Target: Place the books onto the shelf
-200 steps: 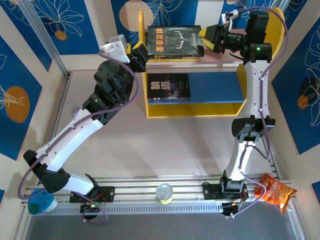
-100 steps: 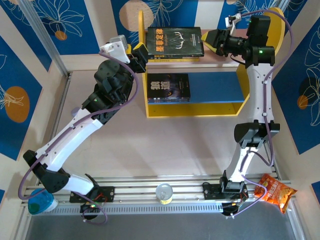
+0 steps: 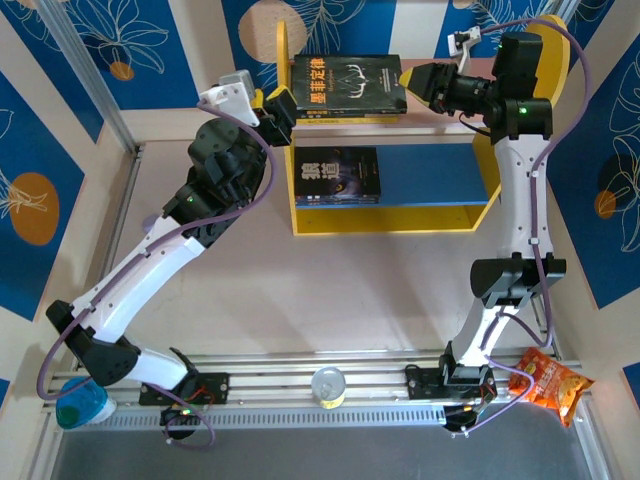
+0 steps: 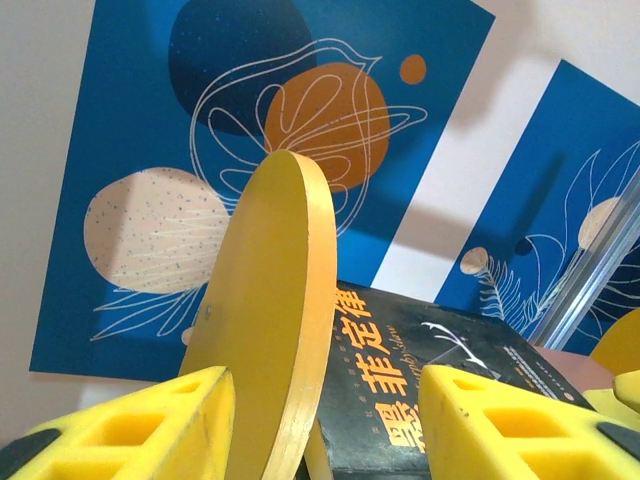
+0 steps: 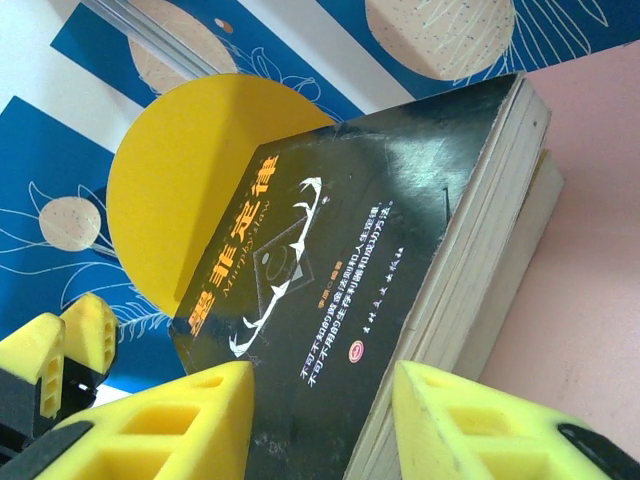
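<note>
The shelf point(image 3: 385, 220) stands at the back of the table, with yellow side panels, a pink upper board point(image 3: 440, 118) and a blue lower tier. A black book with an orange title point(image 3: 350, 84) lies flat on the upper board, on top of other books point(image 5: 510, 250). Another black book point(image 3: 340, 176) lies on the lower tier. My right gripper point(image 3: 420, 80) is closing on the right edge of the top book point(image 5: 330, 260). My left gripper point(image 3: 280, 106) is open at the shelf's left end, its fingers point(image 4: 130, 430) either side of the round-topped panel point(image 4: 270, 320).
An orange snack bag point(image 3: 548, 384) lies at the near right by the right arm's base. A teal cup point(image 3: 80, 406) sits near left, and a clear round object point(image 3: 327, 385) rests on the front rail. Blue patterned walls enclose the table.
My right gripper has begun to close on the top book's right edge; the book still lies on the upper board. The left arm has not moved.
</note>
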